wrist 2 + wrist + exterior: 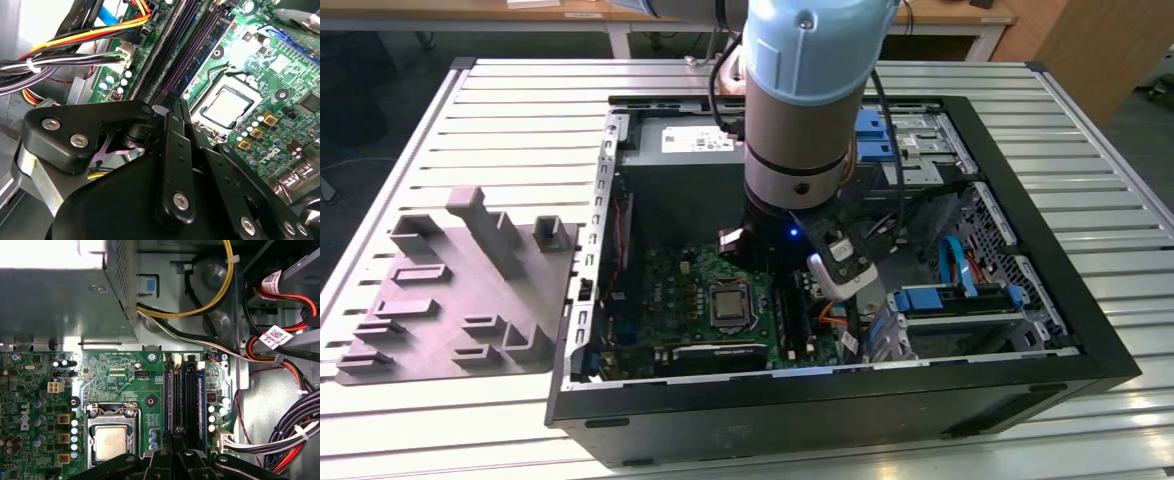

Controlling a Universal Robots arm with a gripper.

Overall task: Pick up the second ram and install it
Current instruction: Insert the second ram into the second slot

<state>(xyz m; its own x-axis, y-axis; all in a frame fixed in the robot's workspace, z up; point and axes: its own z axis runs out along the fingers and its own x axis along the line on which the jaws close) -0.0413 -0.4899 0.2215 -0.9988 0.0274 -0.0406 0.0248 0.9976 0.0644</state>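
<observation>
The arm (pixel 801 120) reaches down into the open case (pixel 1067 340), which lies on a slatted table (pixel 440 420). The grey tray (pixel 454 290) sits outside the case, on the exterior view's left. In the second wrist view the gripper (pixel 177 102) is low over the motherboard (pixel 260 55), at the black slot rails (pixel 165 50) beside the processor socket (pixel 227 105). Its fingers (pixel 172 150) are drawn narrow, almost together. They seem to pinch a thin dark strip that I take for the ram (pixel 177 405), though I cannot tell this with certainty. In the first wrist view this strip stands on edge in line with the rails, between the socket and a bundle of coloured cables (pixel 295 435), and runs away from the fingertips along the board.
</observation>
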